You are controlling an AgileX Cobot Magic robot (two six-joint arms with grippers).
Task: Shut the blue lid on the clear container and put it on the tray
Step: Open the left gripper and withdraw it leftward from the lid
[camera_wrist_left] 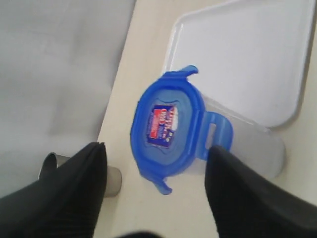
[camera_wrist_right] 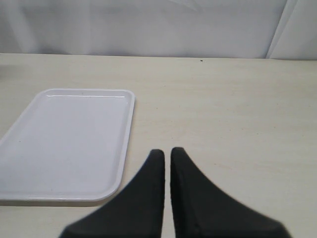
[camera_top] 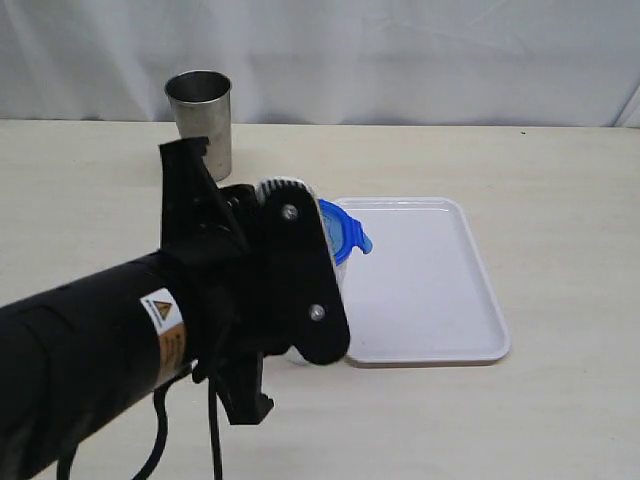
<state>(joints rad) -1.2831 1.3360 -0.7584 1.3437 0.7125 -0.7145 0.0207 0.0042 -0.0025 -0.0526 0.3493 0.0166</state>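
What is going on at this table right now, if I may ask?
The left claw hangs open above the clear container, its fingers on either side of the blue lid without touching it. The lid sits on top of the container, its flaps sticking outward. The container appears to stand on the table beside the tray, not on it. The right claw is shut and holds nothing.

The exterior view looks down across the desk (camera_top: 560,180), close behind the left arm (camera_top: 100,330). The left wrist view faces slantwise across the table, the right low; all share the tray (camera_top: 430,290).
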